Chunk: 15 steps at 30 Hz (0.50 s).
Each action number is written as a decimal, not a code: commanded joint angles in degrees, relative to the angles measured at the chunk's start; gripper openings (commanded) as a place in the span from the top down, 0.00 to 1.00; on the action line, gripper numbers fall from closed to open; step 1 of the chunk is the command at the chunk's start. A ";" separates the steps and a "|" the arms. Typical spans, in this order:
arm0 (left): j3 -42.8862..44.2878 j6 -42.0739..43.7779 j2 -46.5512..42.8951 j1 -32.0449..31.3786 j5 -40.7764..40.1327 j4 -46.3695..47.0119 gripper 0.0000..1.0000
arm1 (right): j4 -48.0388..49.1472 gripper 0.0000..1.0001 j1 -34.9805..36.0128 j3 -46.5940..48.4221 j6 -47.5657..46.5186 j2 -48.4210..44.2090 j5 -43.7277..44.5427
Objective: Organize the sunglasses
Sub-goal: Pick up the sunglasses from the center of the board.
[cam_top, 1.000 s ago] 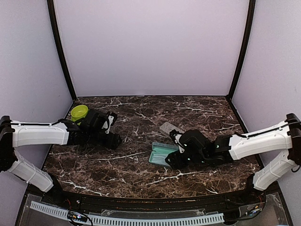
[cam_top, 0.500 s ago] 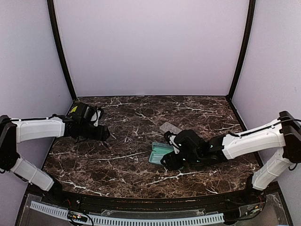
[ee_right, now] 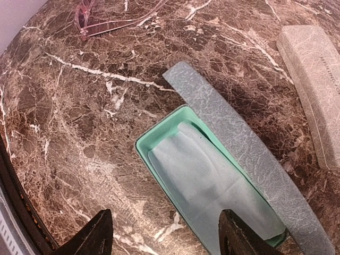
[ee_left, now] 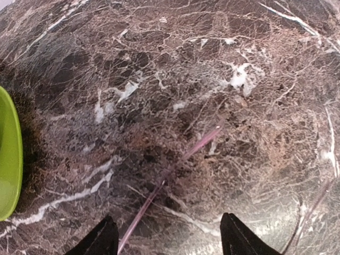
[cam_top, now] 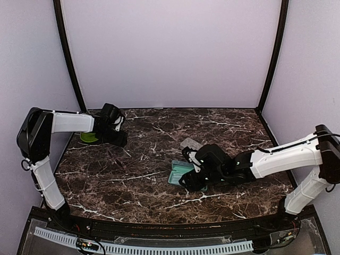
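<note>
Left gripper (ee_left: 169, 234), now swung far left by one green bowl (cam_top: 87, 138), gapes empty. Right gripper (ee_right: 166, 223), likewise wide and empty, hovers over one open case (ee_right: 223, 122), near one shut case (ee_right: 313, 79).

Robotics laboratory test booth. A dark marble-patterned table (cam_top: 143, 186) stood boxed in by plain lilac walls (cam_top: 170, 53) and black corner posts (cam_top: 68, 58); a white left arm (cam_top: 69, 123) and a white right arm (cam_top: 287, 156) rose from its near corners, and a slotted white cable duct (cam_top: 159, 247) ran along its near edge.

Two cases: open mint-green case (ee_right: 236, 135) with grey lid, closed grey case (ee_right: 311, 79); one cloth (ee_right: 202, 180); one green bowl (ee_left: 8, 154).
</note>
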 commanded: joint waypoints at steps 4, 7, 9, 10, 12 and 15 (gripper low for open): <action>6.99 4.94 6.14 1.33 1.49 -9.24 0.32 | -0.06 0.31 -1.22 -1.05 0.24 -4.64 -0.44; 8.32 5.25 7.26 2.12 2.89 -10.60 0.35 | 0.11 0.32 -1.40 -1.28 0.26 -4.55 -0.62; 8.71 5.19 7.39 2.15 4.10 -11.29 0.39 | 0.23 0.31 -1.51 -1.18 0.18 -4.06 -0.96; 8.86 5.19 7.40 2.22 4.40 -11.79 0.41 | 0.21 0.32 -1.50 -0.99 0.17 -3.79 -1.08; 8.93 5.12 7.36 2.18 5.00 -12.97 0.46 | 0.16 0.31 -1.50 -0.89 0.12 -3.49 -1.22; 7.92 4.62 6.59 2.25 4.65 -14.59 0.50 | 0.36 0.31 -1.54 -0.89 0.08 -3.32 -1.26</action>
